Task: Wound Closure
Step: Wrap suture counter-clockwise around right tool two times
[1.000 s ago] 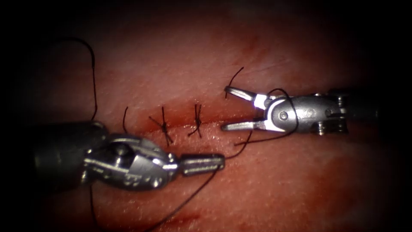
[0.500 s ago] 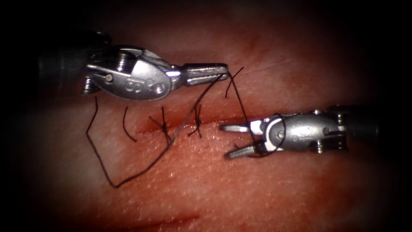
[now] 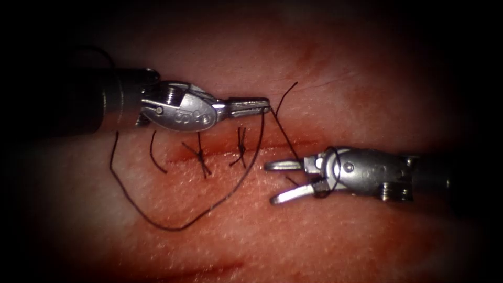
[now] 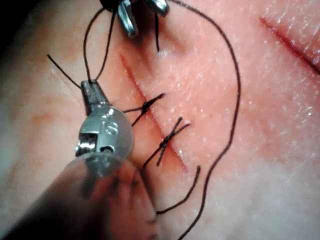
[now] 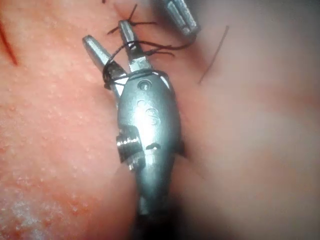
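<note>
Left tool clamped on the thread above the cut, right tool spread wide holding nothing, thread looped round its neck; needle can't be made out, thread's far end lost in shadow.

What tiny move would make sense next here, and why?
Probably the right tool should reach to the short thread end above the cut and close on it. Its jaws stand open and empty, with thread looped around it, while the left tool holds the long thread in shut jaws.
</note>
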Controlling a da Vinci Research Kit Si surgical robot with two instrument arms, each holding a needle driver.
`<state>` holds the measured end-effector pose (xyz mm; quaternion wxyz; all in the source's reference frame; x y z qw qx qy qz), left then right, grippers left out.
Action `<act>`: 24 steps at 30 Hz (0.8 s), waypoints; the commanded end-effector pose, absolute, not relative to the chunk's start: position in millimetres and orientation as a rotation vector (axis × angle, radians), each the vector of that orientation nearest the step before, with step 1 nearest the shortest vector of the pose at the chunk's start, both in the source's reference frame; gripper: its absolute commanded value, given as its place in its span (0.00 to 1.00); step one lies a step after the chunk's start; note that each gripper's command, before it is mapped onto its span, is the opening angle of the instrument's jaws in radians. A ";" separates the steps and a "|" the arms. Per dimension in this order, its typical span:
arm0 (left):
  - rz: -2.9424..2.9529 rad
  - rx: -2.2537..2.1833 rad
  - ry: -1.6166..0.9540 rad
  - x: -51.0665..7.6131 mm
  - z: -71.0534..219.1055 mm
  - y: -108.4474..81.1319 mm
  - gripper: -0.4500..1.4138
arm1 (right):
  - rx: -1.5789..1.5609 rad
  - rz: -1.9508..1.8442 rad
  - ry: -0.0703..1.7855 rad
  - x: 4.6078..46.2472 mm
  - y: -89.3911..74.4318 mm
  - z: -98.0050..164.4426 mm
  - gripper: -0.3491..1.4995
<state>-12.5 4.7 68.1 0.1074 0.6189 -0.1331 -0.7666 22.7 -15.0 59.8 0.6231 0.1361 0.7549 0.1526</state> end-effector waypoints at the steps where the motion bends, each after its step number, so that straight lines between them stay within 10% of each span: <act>1: -2.253 1.816 -0.390 -12.9 68.5 4.5 0.00 | 0.302 0.409 1.767 23.7 -15.2 60.2 0.38; 11: -2.212 1.808 -0.344 -12.9 66.1 -0.9 0.00 | 0.135 0.609 1.735 23.3 -15.1 60.2 0.47; 17: -2.188 1.777 -0.297 -15.2 66.0 -4.2 0.00 | 0.068 0.731 1.631 22.9 -15.5 59.7 0.73; 24: -2.192 1.755 -0.287 -16.5 66.4 -6.0 0.00 | 0.082 0.987 1.506 22.1 -15.4 59.5 0.54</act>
